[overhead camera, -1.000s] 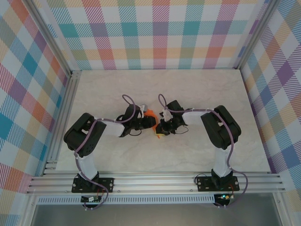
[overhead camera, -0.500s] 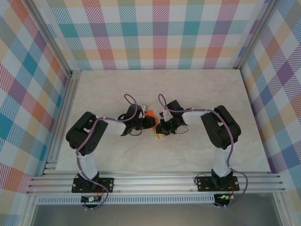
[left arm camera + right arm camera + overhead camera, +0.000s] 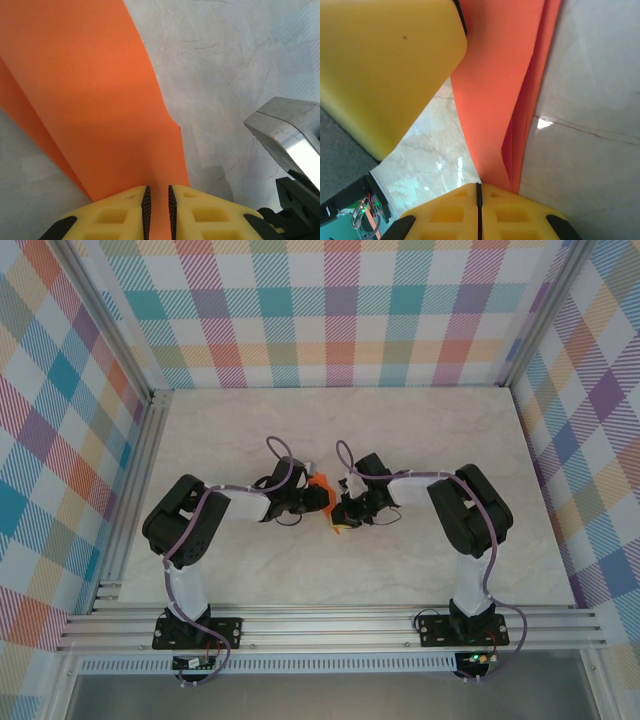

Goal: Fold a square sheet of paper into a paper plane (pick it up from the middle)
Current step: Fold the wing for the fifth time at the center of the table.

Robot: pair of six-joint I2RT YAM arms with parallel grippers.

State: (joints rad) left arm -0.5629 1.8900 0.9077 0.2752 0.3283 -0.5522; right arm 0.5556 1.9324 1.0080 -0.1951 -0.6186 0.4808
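Note:
The square sheet of paper (image 3: 322,483), bright orange and folded into a long narrow strip of several layers, lies between my two grippers on the middle of the table. In the left wrist view the paper (image 3: 100,100) runs away from my left gripper (image 3: 157,191), whose jaws stand a narrow gap apart with orange showing in the gap. My right gripper (image 3: 479,186) is shut, and the layered edge of the paper (image 3: 500,100) disappears into its fingertips. From above, the left gripper (image 3: 316,498) and right gripper (image 3: 340,512) nearly touch.
The pale marble table (image 3: 440,430) is walled by aluminium rails and checked panels. One yellow finger of the left gripper (image 3: 385,65) looms close in the right wrist view. A silver metal part of the right arm (image 3: 290,130) sits near the left gripper.
The left arm has shifted slightly toward the right arm and its jaws have narrowed around the paper. The right arm and its grip are unchanged.

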